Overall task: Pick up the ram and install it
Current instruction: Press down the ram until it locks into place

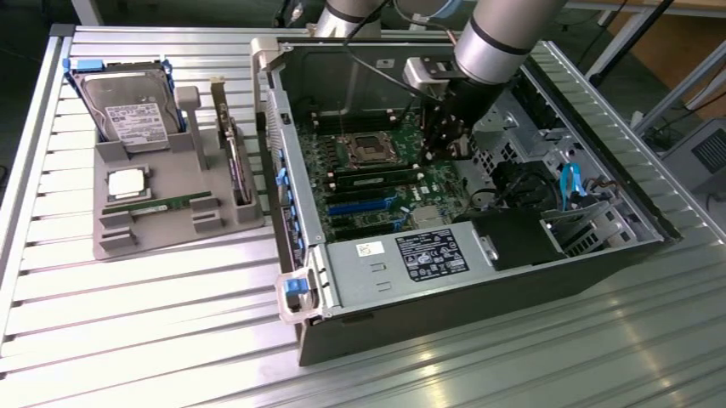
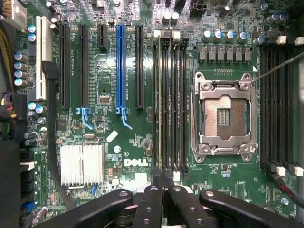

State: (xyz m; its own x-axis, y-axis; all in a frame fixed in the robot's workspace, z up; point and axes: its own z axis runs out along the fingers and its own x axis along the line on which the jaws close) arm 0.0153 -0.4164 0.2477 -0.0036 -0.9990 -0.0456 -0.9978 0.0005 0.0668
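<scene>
— What is being shown in the exterior view?

— An open computer case (image 1: pixel 477 280) is being seen lying on a slatted metal table (image 1: pixel 148 323). The arm is being held down into the case, and the gripper (image 1: pixel 448 153) is being kept above the motherboard (image 1: pixel 386 204), just to the exterior view's right of the empty processor socket (image 1: pixel 369 150).

— And where is the ram being seen?

— The ram (image 1: pixel 369 180) is being seen standing on edge in a memory slot just beside the socket, its green face being turned toward the camera. On the exterior view's left, a grey holder tray (image 1: pixel 170 234) is being used to carry a hard drive (image 1: pixel 131 115), a silver processor chip (image 1: pixel 127 183) and a second green stick (image 1: pixel 159 206), which is being left standing on edge, well apart from the gripper.

— What is being shown by the wrist view?

— The board is being looked at from above. The ram (image 2: pixel 158 104) is being seen as a thin pale-green edge in the memory slot farthest from the socket (image 2: pixel 224 114). The gripper (image 2: pixel 162 175) is being held over one end of those slots, with its black fingers (image 2: pixel 151 199) being pressed together so that no gap is being left between them.

— Is anything being gripped?

— Nothing is being seen clamped between the fingers; whether the ram's end is being touched cannot be told.
</scene>
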